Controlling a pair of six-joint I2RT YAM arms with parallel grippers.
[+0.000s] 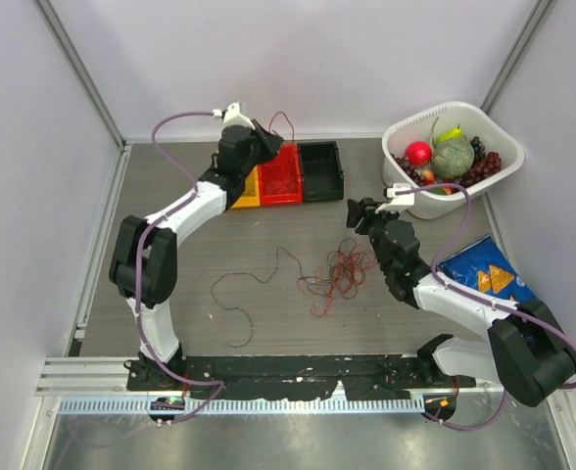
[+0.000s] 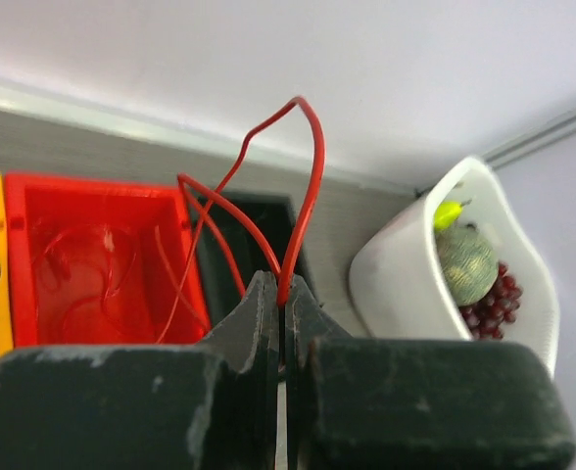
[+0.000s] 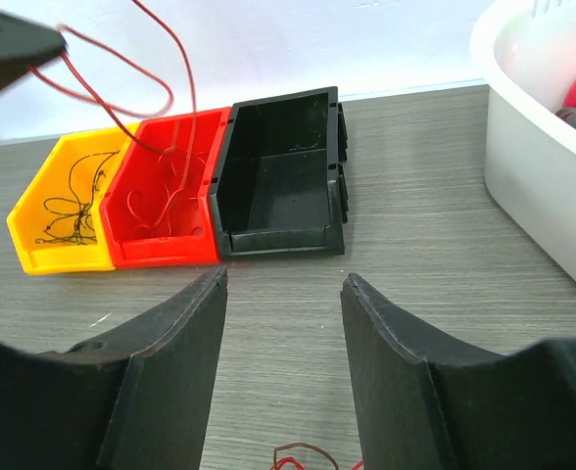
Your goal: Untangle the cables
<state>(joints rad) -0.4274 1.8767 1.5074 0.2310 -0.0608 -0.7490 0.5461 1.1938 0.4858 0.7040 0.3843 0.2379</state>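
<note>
L tool point(image 2: 280, 284) is pressed together, pinching one red wire point(image 2: 311, 166) up above the red bin point(image 2: 82, 186); the wire's free end seems to trail down into that bin. R tool point(image 3: 283, 284) is spread, holding nothing, over the counter point(image 1: 298, 220) near the tangle point(image 1: 342, 269).

Risks, my guess:
- The wire looks springy, so on release it could flick over the rim or into the black bin point(image 3: 278, 240).
- It may also cling btwn the pads.
- If R tool goes into the tangle w/o isolating one strand, it prob. drags the whole clump.

Count:
- 2 tools
- 3 bins: yellow bin point(image 3: 63, 257), red, black
- 1 held wire
- 1 tangle
- 1 dark wire point(image 1: 259, 275) trailing out of the tangle
- Strands in the bins & tangle: too fine to count
</note>
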